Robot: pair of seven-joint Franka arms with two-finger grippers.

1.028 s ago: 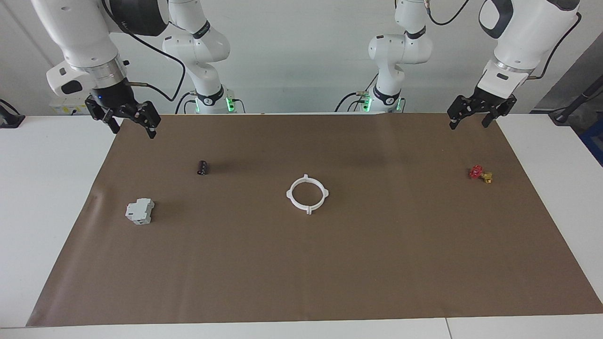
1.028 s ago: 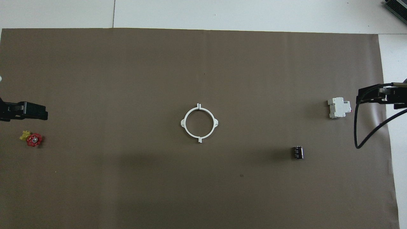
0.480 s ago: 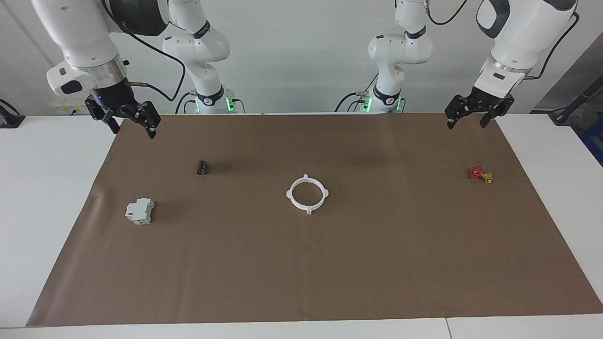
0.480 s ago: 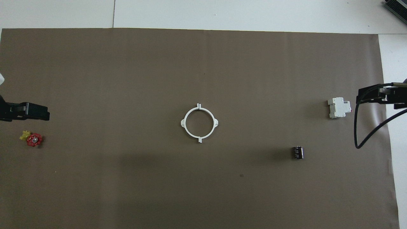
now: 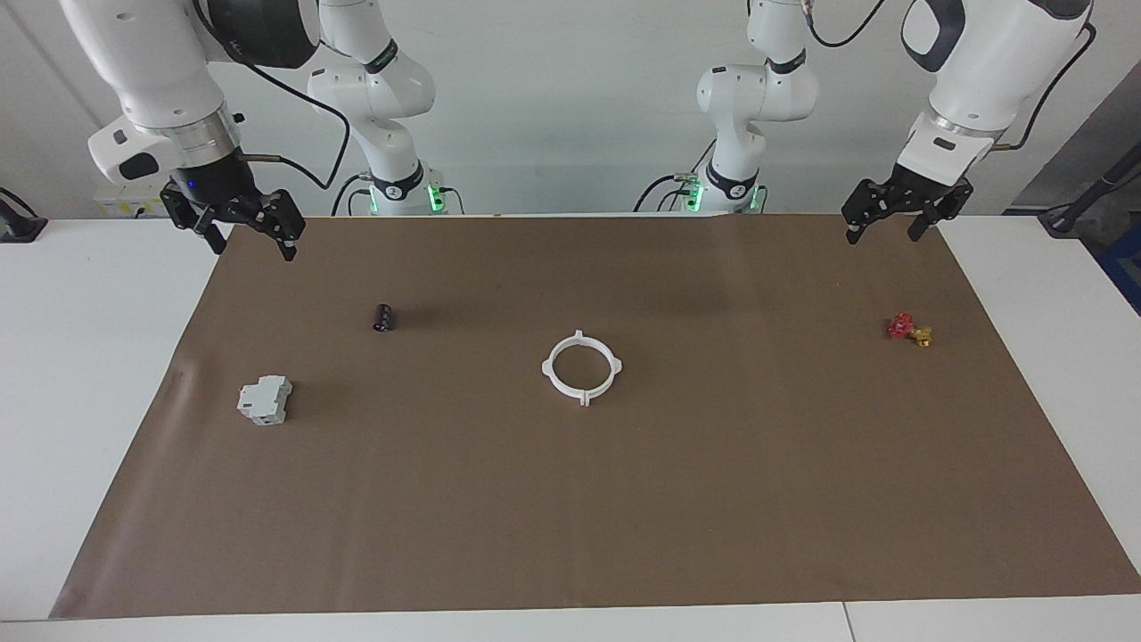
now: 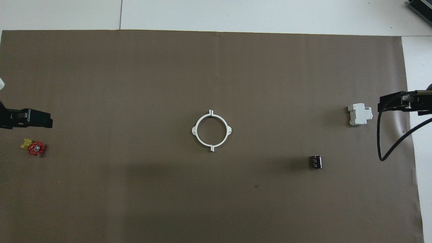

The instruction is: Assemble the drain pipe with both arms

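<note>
Drain pipe point(image 5: 581, 367) mid-mat, alone; black cylinder point(image 5: 382, 316), grey block point(image 5: 265, 399), red valve point(image 5: 909, 329) well apart; grippers spread, empty.

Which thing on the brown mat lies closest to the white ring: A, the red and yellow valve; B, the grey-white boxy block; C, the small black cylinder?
C: in the overhead view the small black cylinder lies closer to the white ring than the grey-white boxy block at the right arm's end or the red and yellow valve at the left arm's end.
</note>
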